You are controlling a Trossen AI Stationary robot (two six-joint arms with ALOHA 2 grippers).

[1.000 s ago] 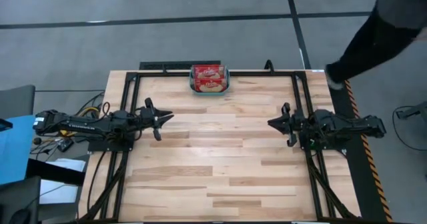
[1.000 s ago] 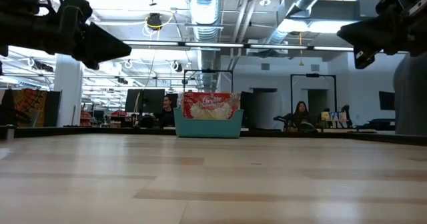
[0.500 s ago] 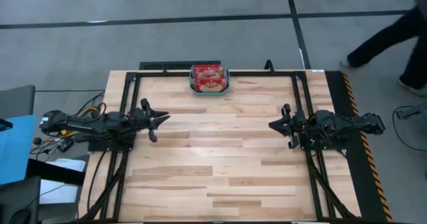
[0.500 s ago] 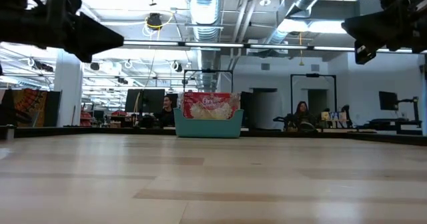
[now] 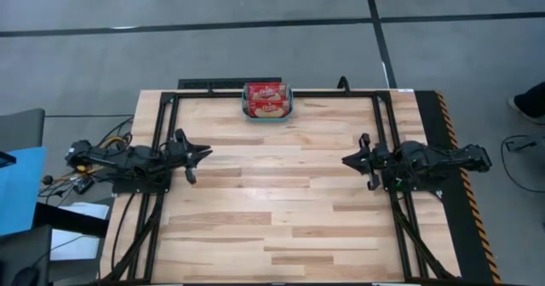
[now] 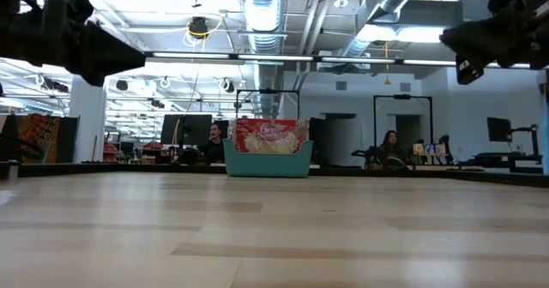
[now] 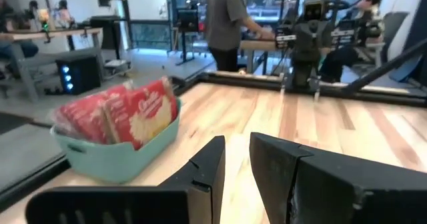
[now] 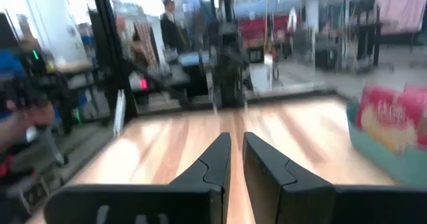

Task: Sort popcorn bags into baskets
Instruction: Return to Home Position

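Observation:
The teal basket (image 5: 247, 109) stands at the middle of the table's far edge. Several red popcorn bags (image 5: 266, 94) stand on edge inside it, seen also in the low view as bags (image 6: 270, 135) above the basket's wall (image 6: 268, 162). My left gripper (image 5: 204, 153) hovers shut over the table's left side, well short of the basket. In its wrist view the gripper (image 7: 237, 151) points past the basket (image 7: 113, 157). My right gripper (image 5: 347, 158) hovers shut over the right side; from its own wrist, the gripper (image 8: 237, 147) sees the bags (image 8: 393, 117) off to one side.
A black metal frame (image 5: 379, 116) runs along the table's far, left and right edges. Bare wooden tabletop (image 5: 272, 192) lies between the two arms and toward the near edge. People sit and stand in the room beyond the table (image 6: 388, 142).
My left arm has drawn back toward the table's left edge, its gripper staying level and empty. My right arm has kept still. A person beyond the table's far right corner has walked off, almost out of the high view.

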